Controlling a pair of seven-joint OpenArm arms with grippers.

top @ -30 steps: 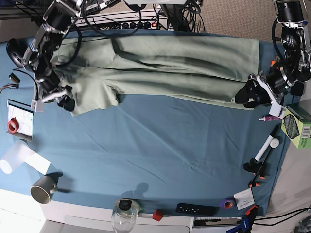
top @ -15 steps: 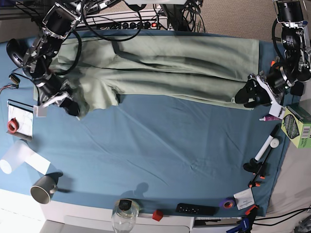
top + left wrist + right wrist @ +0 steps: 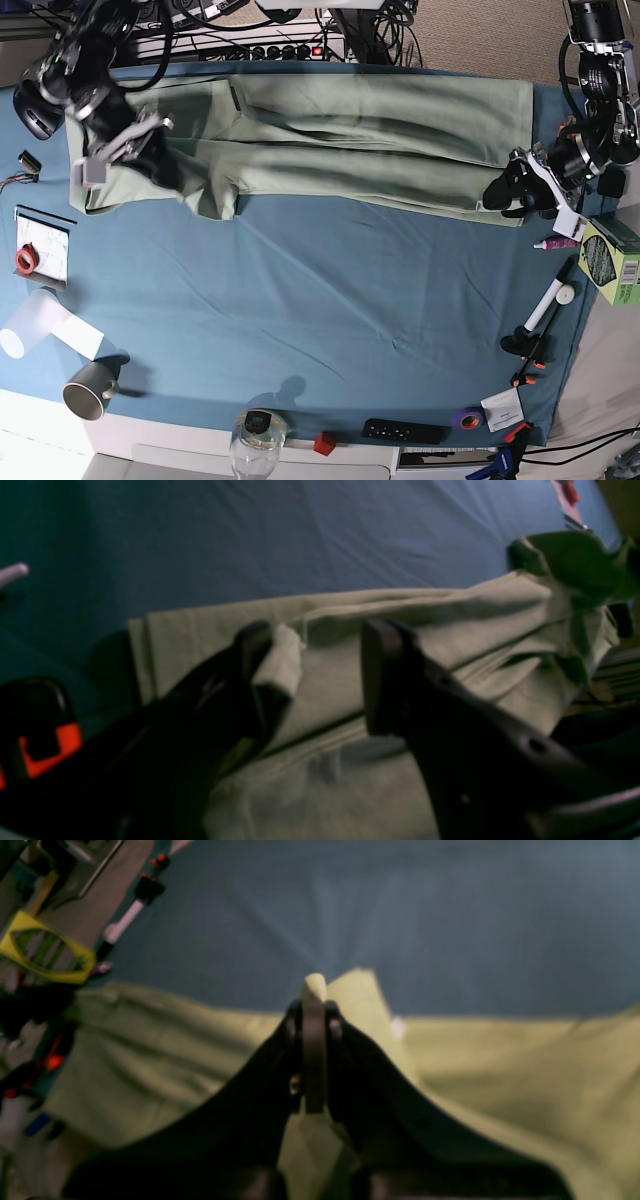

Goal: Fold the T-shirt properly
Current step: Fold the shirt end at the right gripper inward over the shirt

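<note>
The pale green T-shirt (image 3: pixel 380 135) lies spread along the far side of the blue table cloth (image 3: pixel 320 300). In the base view my right gripper (image 3: pixel 176 181) is at the shirt's left end, shut on a pinched fold of cloth. The right wrist view shows that gripper (image 3: pixel 314 1012) closed, with a tip of the T-shirt (image 3: pixel 500 1075) poking out past it. My left gripper (image 3: pixel 506 197) stands at the shirt's near right corner. In the left wrist view the left gripper (image 3: pixel 315 675) is open over the T-shirt (image 3: pixel 450 625), a flap of hem resting against one finger (image 3: pixel 250 645).
Along the near edge stand a grey mug (image 3: pixel 90 388), a glass jar (image 3: pixel 258 440), a red cube (image 3: pixel 323 443) and a black remote (image 3: pixel 403 432). A white roll (image 3: pixel 35 320) lies left. A marker (image 3: pixel 550 305) and green box (image 3: pixel 615 258) sit right.
My right gripper has shut on the shirt's left end and carried it up and toward the far edge, lifting the cloth. The left arm has not moved.
</note>
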